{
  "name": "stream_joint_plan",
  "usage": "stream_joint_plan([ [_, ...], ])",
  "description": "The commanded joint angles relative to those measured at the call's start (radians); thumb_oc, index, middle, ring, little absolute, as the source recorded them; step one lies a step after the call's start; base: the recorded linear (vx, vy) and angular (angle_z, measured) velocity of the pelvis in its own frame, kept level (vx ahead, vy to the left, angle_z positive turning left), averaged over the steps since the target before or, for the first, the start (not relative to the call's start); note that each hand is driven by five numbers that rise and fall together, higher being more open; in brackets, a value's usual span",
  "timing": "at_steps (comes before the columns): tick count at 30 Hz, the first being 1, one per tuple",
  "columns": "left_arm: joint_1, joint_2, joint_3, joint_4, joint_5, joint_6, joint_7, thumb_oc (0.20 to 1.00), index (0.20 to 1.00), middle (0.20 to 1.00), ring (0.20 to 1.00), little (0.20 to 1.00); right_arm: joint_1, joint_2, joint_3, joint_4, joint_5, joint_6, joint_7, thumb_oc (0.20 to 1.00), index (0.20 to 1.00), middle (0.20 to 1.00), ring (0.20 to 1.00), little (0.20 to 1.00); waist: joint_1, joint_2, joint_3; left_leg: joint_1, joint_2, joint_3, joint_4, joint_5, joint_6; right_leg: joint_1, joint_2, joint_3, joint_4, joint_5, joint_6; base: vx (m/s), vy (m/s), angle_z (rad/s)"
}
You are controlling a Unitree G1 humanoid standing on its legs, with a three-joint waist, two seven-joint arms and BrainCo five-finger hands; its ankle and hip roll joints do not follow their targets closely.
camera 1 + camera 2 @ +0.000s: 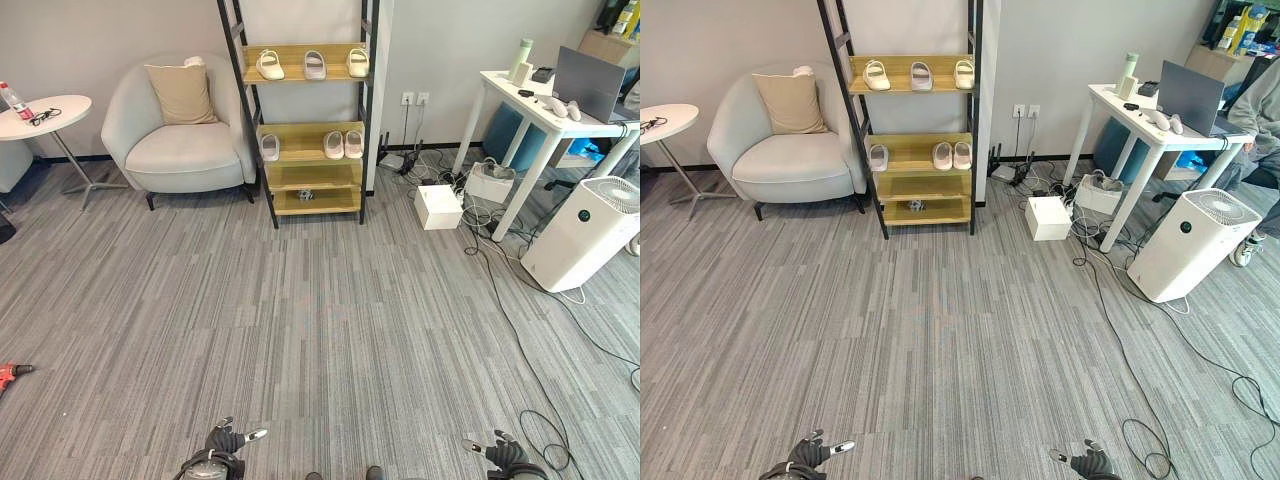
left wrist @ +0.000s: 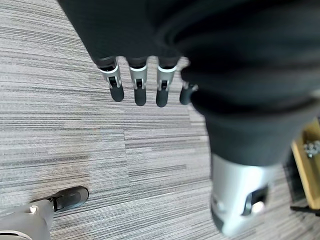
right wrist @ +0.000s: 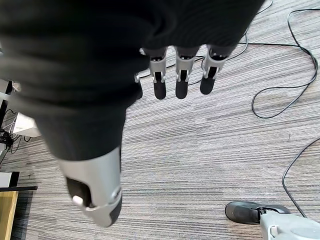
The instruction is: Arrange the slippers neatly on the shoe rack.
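Left hand [image 1: 222, 440] and right hand [image 1: 503, 453] hang released over carpet [image 1: 320, 320]; slippers [image 1: 270, 65] line the distant shoe rack [image 1: 303, 128]

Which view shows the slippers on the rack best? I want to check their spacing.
The left eye view: all six slippers on the shoe rack look slightly bigger. The right eye view matches it.

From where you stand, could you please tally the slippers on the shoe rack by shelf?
Top shelf: 3 slippers
Middle shelf: 3 slippers
Total: 6
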State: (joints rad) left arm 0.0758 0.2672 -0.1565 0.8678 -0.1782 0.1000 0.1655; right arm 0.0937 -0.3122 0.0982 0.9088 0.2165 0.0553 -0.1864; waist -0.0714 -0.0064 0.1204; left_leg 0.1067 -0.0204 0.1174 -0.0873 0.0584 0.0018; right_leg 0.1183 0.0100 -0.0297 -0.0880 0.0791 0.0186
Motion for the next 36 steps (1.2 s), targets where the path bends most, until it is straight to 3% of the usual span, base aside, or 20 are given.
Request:
stream_joint_plan([
  [1, -0.061, 0.011, -0.024, -0.006, -0.030, -0.019, 0.013, 1.000, 1.000, 1.000, 1.000, 1.000, -0.054, -0.022, -0.027, 0.024, 0.004, -0.006, -0.003, 1.000, 1.000, 1.000, 1.000, 1.000, 0.012, 0.006, 0.020, 0.034, 0.046, 0.025, 0.000, -0.053, -0.057, 0.026, -0.035, -0.023, 0.001, -0.101, 0.099, 0.00, 0.000, 0.00],
  [22, -0.049, 0.011, -0.002, -0.004, -0.052, -0.012, 0.036, 1.000, 1.000, 1.000, 1.000, 1.000, -0.054, -0.015, -0.009, 0.005, -0.020, 0.010, -0.016, 1.000, 1.000, 1.000, 1.000, 1.000, 0.015, 0.004, 0.030, 0.025, 0.040, 0.020, 0.000, -0.059, -0.049, 0.016, -0.035, -0.022, 0.001, -0.103, 0.099, 0.00, 0.000, 0.00],
  [30, -0.060, 0.026, -0.002, -0.035, -0.076, -0.019, 0.038, 1.000, 1.000, 1.000, 1.000, 1.000, -0.080, -0.021, -0.008, -0.025, -0.009, 0.005, -0.021, 1.000, 1.000, 1.000, 1.000, 1.000, 0.020, -0.004, 0.051, -0.022, 0.029, 0.019, 0.000, -0.059, -0.026, -0.034, -0.043, -0.026, 0.031, -0.111, 0.102, 0.03, 0.055, 0.00],
  [32, -0.065, 0.029, 0.003, -0.035, -0.088, -0.019, 0.043, 1.000, 1.000, 1.000, 1.000, 1.000, -0.087, -0.019, -0.008, -0.025, -0.005, 0.004, -0.022, 1.000, 1.000, 1.000, 1.000, 1.000, 0.022, -0.009, 0.056, -0.028, 0.025, 0.018, 0.000, -0.061, -0.019, -0.052, -0.047, -0.022, 0.070, -0.126, 0.102, 0.03, 0.102, -0.01],
  [33, -0.077, 0.035, 0.003, -0.054, -0.097, -0.020, 0.047, 1.000, 1.000, 1.000, 1.000, 1.000, -0.095, -0.016, -0.009, -0.037, 0.001, 0.000, -0.023, 1.000, 1.000, 1.000, 1.000, 1.000, 0.024, -0.011, 0.071, -0.036, 0.020, 0.013, 0.000, -0.061, -0.004, -0.104, -0.046, -0.024, 0.173, -0.149, 0.111, -0.01, 0.167, -0.05],
  [34, -0.083, 0.038, 0.009, -0.064, -0.105, -0.021, 0.048, 1.000, 1.000, 1.000, 1.000, 1.000, -0.095, -0.012, -0.010, -0.043, 0.000, -0.003, -0.022, 1.000, 1.000, 1.000, 1.000, 1.000, 0.022, -0.013, 0.087, -0.035, 0.013, 0.009, 0.000, -0.073, 0.011, -0.191, -0.053, -0.022, 0.323, -0.138, 0.133, -0.03, 0.215, -0.24],
  [36, -0.090, 0.043, 0.013, -0.080, -0.116, -0.022, 0.055, 1.000, 1.000, 1.000, 1.000, 1.000, -0.099, -0.005, -0.005, -0.053, -0.002, -0.002, -0.020, 1.000, 1.000, 1.000, 1.000, 1.000, 0.007, -0.006, 0.125, -0.025, 0.020, -0.001, 0.000, -0.079, 0.016, -0.276, -0.038, -0.017, 0.476, -0.104, 0.153, 0.04, 0.155, -0.13],
])
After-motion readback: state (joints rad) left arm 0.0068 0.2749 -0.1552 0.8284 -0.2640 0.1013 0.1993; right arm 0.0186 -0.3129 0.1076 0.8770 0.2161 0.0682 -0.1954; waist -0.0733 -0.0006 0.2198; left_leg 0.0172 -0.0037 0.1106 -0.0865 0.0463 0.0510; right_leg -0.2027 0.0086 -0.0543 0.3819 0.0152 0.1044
